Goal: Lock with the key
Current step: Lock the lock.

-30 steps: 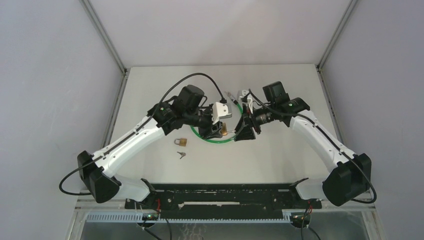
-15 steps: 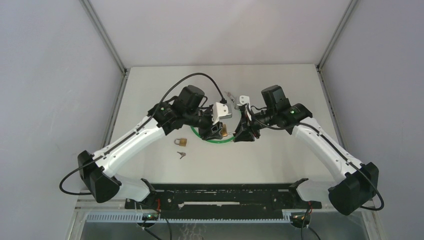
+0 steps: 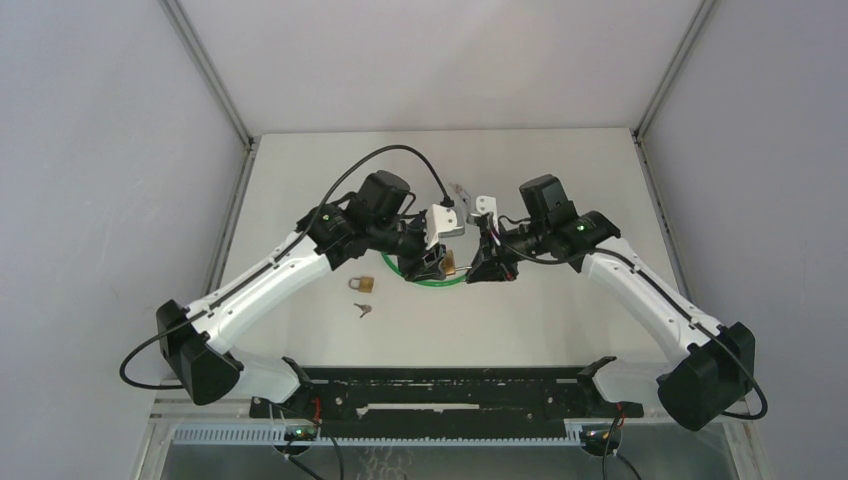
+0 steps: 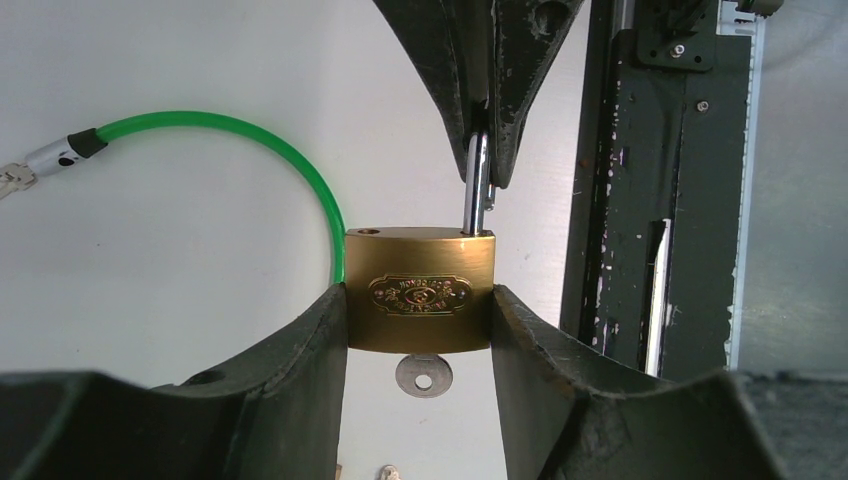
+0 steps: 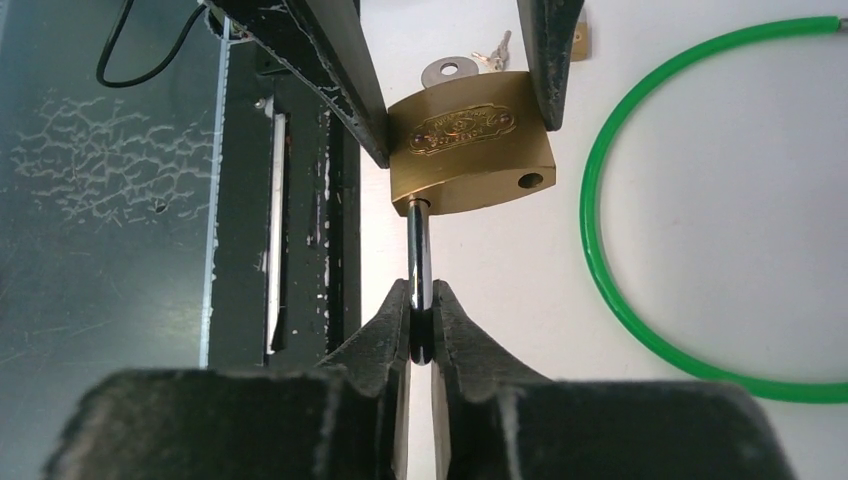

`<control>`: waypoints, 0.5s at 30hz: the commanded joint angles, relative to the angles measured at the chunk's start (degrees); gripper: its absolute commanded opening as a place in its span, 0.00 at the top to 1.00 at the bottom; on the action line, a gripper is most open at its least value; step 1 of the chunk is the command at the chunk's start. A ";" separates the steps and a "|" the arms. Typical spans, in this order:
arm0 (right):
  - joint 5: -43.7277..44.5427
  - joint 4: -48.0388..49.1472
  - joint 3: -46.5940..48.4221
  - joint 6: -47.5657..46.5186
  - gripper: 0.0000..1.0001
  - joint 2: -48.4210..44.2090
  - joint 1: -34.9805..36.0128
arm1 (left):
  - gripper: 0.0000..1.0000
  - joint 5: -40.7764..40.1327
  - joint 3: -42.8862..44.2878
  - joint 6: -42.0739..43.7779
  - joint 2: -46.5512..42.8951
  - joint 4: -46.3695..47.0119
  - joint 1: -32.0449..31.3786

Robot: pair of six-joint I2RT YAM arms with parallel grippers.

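An embossed plate (image 4: 420, 295) is seen on the face of the brass padlock (image 4: 420, 250). Its lettering is too small to be read, and the same holds in the right wrist view.

The padlock is held off the desk (image 3: 560, 180) at its middle, between the two arms, just right of the green cable (image 3: 432, 284). Its body is clamped at both sides by the left pincer (image 4: 418, 300). The shackle (image 5: 417, 270) is pinched between the closed fingers of the right pincer (image 5: 420, 300).

Against a second ago, the right arm's fingers, then spread wider, are now drawn together on the steel. The left arm and the padlock are found where they were.

From above, the padlock is mostly covered by the two wrists. In the wrist views the key (image 4: 423, 374) is shown seated in the bottom of the body, its round bow sticking out. One shackle leg is shown in the body, with the other hole (image 5: 530, 181) uncovered.

Only the top view shows all of a second padlock (image 3: 363, 284) lying left of the cable, with loose keys (image 3: 362, 309) just nearer.
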 commanded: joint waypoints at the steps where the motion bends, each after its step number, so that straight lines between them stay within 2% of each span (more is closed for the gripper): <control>1: -0.57 2.08 -0.44 -0.42 0.91 -2.12 0.82 | 1.00 1.33 1.45 -1.11 -0.35 4.40 0.02; 4: 0.02 2.86 -1.33 -0.24 1.00 -2.91 0.72 | 1.00 1.54 1.39 -1.07 -0.26 4.44 0.02; 8: 1.03 5.52 -3.27 1.28 1.00 -4.04 0.53 | 0.96 2.00 1.18 -0.38 -0.25 4.38 -0.01; 12: 0.24 6.07 -4.13 1.47 1.00 -4.64 -0.25 | 0.86 2.12 1.06 0.08 -0.59 4.39 0.03; 15: -0.01 6.33 -4.13 2.26 1.00 -5.11 -0.97 | 0.67 2.14 0.98 1.63 -0.84 4.45 -0.01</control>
